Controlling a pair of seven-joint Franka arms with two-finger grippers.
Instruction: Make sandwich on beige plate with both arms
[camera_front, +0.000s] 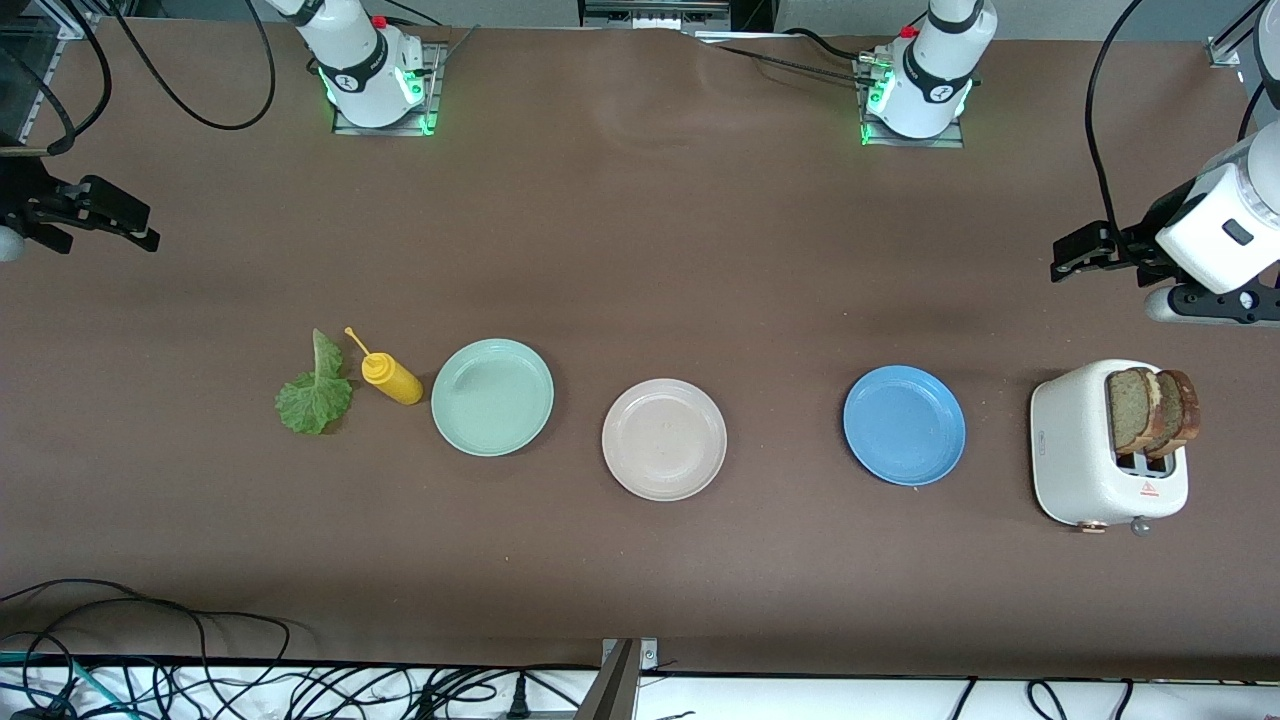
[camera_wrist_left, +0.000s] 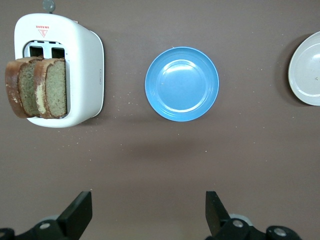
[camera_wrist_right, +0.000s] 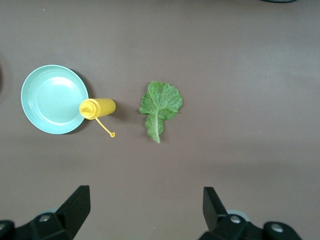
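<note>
Both pincers, left (camera_front: 1062, 258) and right (camera_front: 140, 232), are held released over bare table; bread (camera_front: 1150, 408), light and crumbly, is best pinched by its crust above the toaster (camera_front: 1085, 470); limp lettuce (camera_front: 315, 390) by its stem; plate (camera_front: 664, 439) lies empty mid-table.

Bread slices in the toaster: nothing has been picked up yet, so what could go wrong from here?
The bread slices stand close together in the toaster, so the open left gripper might catch both or tip the toaster. The lettuce lies flat beside the mustard bottle; the open right gripper could knock the bottle. The beige plate sits between two similar plates, so a slice may land on the wrong one.
</note>
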